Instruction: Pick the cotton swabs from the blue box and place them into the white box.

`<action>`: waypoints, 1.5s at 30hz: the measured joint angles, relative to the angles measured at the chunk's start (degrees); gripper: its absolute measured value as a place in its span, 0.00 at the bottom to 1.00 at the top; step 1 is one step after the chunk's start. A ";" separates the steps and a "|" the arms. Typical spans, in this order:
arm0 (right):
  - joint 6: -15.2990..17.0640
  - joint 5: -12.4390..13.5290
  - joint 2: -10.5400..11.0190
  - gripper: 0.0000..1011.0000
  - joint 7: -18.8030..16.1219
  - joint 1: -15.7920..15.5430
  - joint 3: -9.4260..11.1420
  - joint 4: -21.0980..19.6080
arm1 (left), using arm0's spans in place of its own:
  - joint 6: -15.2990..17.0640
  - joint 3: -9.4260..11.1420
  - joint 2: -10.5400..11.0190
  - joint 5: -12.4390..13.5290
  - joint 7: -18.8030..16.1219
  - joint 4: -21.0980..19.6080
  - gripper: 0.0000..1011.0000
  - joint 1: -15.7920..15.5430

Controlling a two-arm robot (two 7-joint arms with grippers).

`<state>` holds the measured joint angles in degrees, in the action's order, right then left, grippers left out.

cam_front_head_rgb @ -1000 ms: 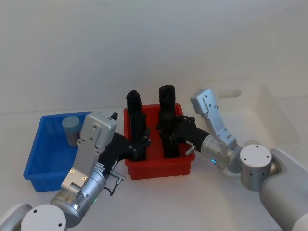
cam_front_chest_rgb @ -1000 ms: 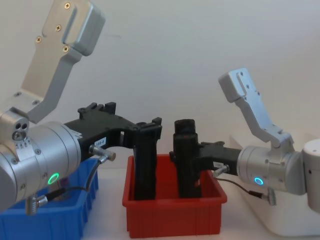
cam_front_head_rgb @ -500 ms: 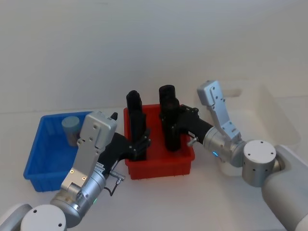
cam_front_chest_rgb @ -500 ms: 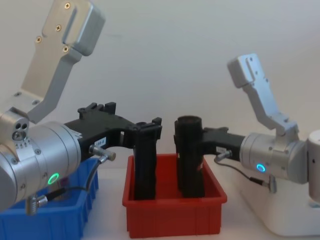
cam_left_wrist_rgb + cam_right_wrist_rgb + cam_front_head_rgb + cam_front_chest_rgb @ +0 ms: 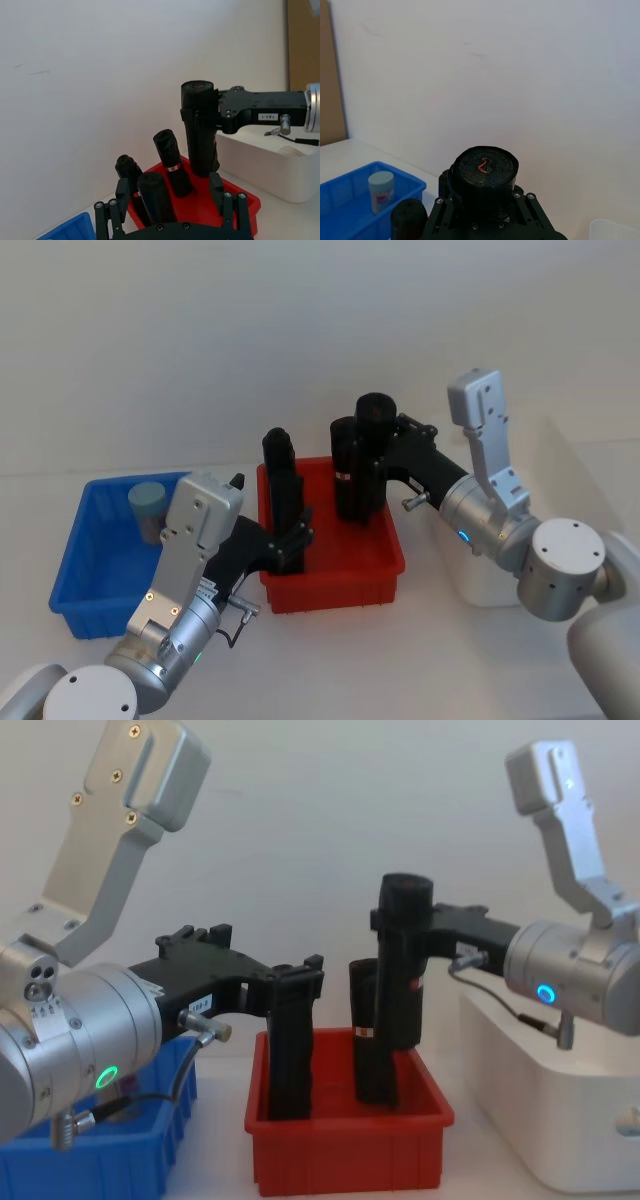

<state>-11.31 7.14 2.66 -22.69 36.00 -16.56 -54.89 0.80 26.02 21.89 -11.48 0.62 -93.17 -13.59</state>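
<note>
Your landmark is the red bin (image 5: 335, 580). Left of it sits the blue box (image 5: 95, 565), with one jar of cotton swabs (image 5: 148, 508) in its far corner, half hidden behind your left arm. The left gripper (image 5: 290, 540) reaches over the bin's left part, fingers open around a black block (image 5: 281, 490) standing there. The right gripper (image 5: 415, 935) grips a second black block (image 5: 403, 960) lifted above the bin. Right of the bin, the white box (image 5: 540, 1110) is partly hidden by the right arm.

My right gripper (image 5: 408, 955) raised, clamped on sth black, my left gripper (image 5: 292, 990) lower, fingers open
</note>
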 joint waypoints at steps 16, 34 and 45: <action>6.84 1.42 2.77 0.43 9.84 -6.60 1.56 -15.22 | 0.00 0.00 0.00 0.00 0.00 0.00 0.99 0.00; 13.69 2.72 6.20 0.43 17.62 -12.10 4.16 -25.07 | 0.00 0.00 0.00 0.00 0.00 0.00 0.99 0.00; 16.18 3.10 7.50 0.43 20.10 -13.99 5.29 -27.68 | 0.00 0.00 0.00 0.00 0.00 0.00 0.99 0.00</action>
<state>4.86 10.23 10.16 -2.59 22.00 -11.27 -82.57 0.80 26.03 21.89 -11.48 0.62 -93.18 -13.59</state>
